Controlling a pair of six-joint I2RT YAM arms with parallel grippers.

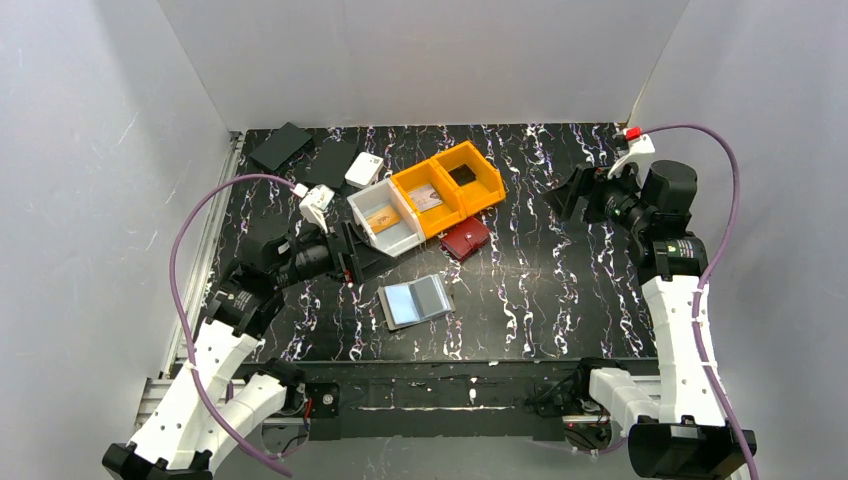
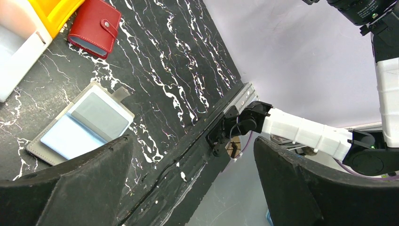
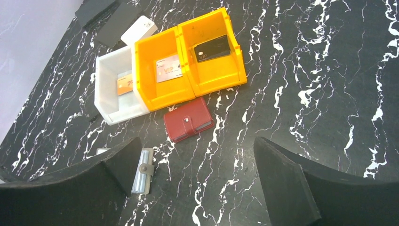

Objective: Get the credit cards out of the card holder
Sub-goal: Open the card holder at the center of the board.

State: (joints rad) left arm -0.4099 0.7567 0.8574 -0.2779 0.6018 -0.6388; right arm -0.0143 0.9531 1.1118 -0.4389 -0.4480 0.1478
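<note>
- The only writing that can be read is "VIP", printed on a black card and on a pale card [image 3: 169, 68] with orange trim. The pale one lies flat in the first yellow bin [image 3: 164, 99].
- The second yellow bin [image 3: 219, 82] stands touching the first one's side. It holds a black card [image 3: 212, 48] with a small chip; "VIP" is printed on it.
- A white bin [image 3: 123, 113] touches the first yellow bin's other side. It holds an orange card [image 3: 124, 84] whose lettering is blurred.
- The red card holder [image 3: 189, 120] lies shut, its tab snapped down, just in front of the first yellow bin. Thin pale edges show at one end.
- The grey card holder [image 1: 417, 300] lies spread open on the black marbled table [image 1: 560, 290]. It is nearer the arms than the bins and apart from the red one. Its two pale panels face up, and a tab sticks out of one side.
- A small white box [image 3: 139, 29] sits behind the white bin, near two flat black pieces [image 1: 280, 145] in the far left corner.
- The left gripper [image 2: 193, 146] has its fingers spread wide and grips nothing. It hangs over the table just left of the grey card holder.
- The right gripper [image 3: 197, 141] is also spread wide with nothing in it. It is raised on the right, well apart from both holders, facing the bins.
</note>
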